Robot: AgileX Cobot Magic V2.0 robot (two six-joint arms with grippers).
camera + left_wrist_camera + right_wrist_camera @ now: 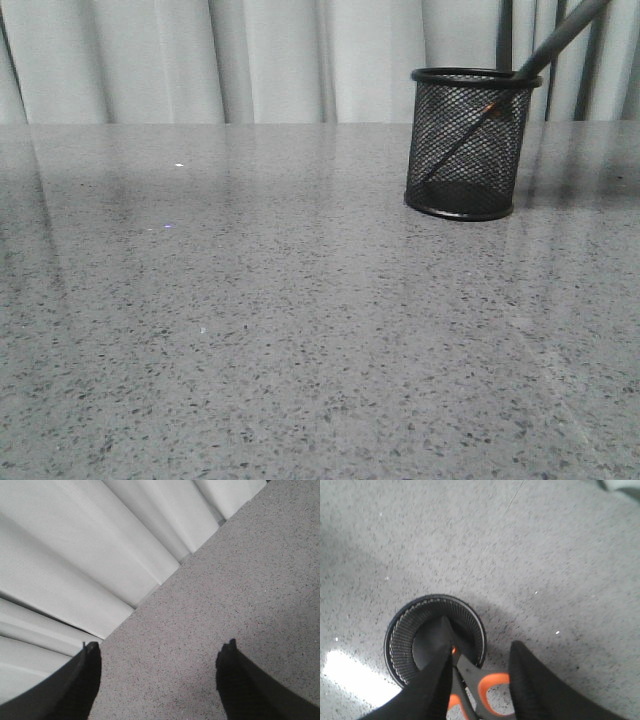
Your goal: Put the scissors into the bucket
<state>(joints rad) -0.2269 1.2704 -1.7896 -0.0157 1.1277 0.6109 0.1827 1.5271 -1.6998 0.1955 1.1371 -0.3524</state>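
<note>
Grey-handled, orange-lined scissors (470, 687) seen blades-down in black wire-mesh bucket (400, 640); right gripper (480, 672) jaws apart, release judged done; withdrawal required. Left gripper (157, 672) jaws apart, empty.

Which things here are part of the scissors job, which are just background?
Job: black wire-mesh cylindrical bucket; dark grey scissors with orange-lined loops, leaning inside it; right gripper.
Background: grey speckled table; white curtain; left gripper, open over the bare table.

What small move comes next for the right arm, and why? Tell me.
Probably lift the right tool straight up and away. Its fingers stand apart on either side of the scissors, whose blades already lean inside the bucket with the handles over the rim, so the drop looks done.
</note>
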